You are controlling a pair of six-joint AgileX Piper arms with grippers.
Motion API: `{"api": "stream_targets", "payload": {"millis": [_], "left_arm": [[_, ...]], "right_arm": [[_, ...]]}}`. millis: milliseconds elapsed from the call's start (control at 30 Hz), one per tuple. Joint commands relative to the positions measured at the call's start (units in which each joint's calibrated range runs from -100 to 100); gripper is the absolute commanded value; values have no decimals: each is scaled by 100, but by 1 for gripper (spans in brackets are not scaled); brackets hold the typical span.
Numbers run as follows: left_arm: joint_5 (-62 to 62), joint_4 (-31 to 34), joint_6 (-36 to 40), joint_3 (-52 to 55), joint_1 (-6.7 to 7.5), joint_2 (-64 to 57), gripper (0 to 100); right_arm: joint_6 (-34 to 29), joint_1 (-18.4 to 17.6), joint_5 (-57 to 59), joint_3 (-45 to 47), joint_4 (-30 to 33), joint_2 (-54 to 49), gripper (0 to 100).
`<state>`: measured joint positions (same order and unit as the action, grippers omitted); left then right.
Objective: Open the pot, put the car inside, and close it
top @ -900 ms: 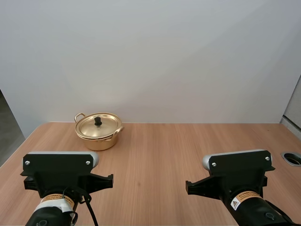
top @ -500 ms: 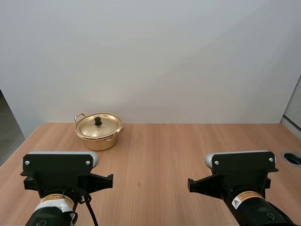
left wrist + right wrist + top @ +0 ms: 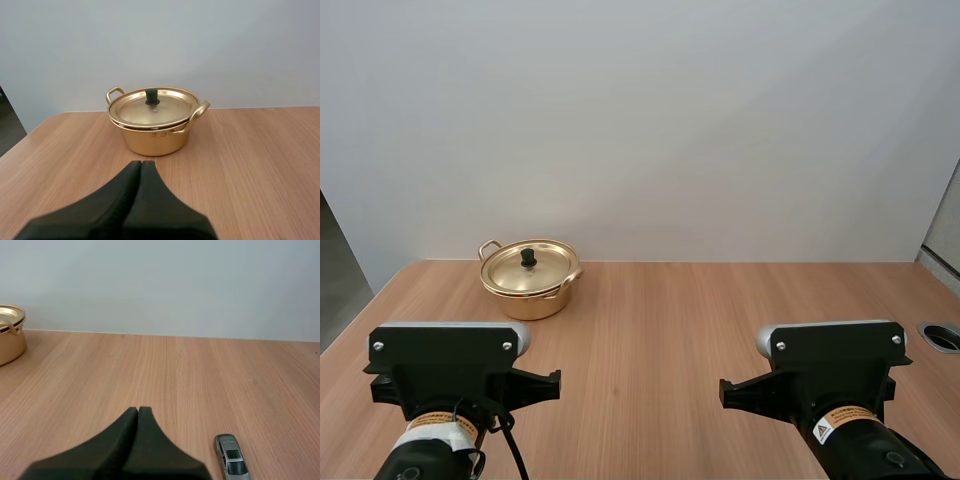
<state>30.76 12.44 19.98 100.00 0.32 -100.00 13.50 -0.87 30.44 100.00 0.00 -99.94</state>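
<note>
A gold pot (image 3: 528, 278) with two handles stands at the table's far left, its lid (image 3: 529, 265) on with a black knob (image 3: 528, 257). In the left wrist view the pot (image 3: 154, 126) is straight ahead of my left gripper (image 3: 140, 164), which is shut on nothing and well short of it. My right gripper (image 3: 138, 410) is shut too, fingers together as one wedge. A small silver toy car (image 3: 230, 460) lies on the wood just beside the right gripper, apart from it. The pot's edge (image 3: 10, 334) shows far off in the right wrist view.
Both arms' wrists sit low at the near side of the wooden table (image 3: 720, 310), left (image 3: 450, 375) and right (image 3: 830, 375). A round cable hole (image 3: 942, 336) is set in the table's right edge. A plain wall stands behind.
The right arm has shifted slightly to the right. The left arm, the pot and its lid have not moved.
</note>
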Motion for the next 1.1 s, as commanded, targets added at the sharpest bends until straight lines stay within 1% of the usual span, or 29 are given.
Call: {"api": "stream_targets", "payload": {"millis": [0,533,567,600,700,767,867,933,967,1067], "left_arm": [[-4,-2,6,0,4,0,0],[-4,-2,6,0,4,0,0],[-4,-2,6,0,4,0,0],[-4,-2,6,0,4,0,0],[-4,-2,6,0,4,0,0],[-4,-2,6,0,4,0,0],[-2,-28,6,0,4,0,0],[-67,-148,6,0,4,0,0],[-67,-148,6,0,4,0,0],[-67,-148,6,0,4,0,0]], "right_arm": [[-5,6,-3,0,0,0,0],[-5,6,-3,0,0,0,0],[-5,5,-29,0,-148,0,0],[-5,5,-93,0,-232,0,0],[-5,5,-574,0,-220,0,0],[-5,5,-680,0,-86,0,0],[-5,5,-680,0,275,0,0],[-5,5,-754,0,327,0,0],[-5,5,-935,0,327,0,0],[-5,5,-1951,0,327,0,0]]}}
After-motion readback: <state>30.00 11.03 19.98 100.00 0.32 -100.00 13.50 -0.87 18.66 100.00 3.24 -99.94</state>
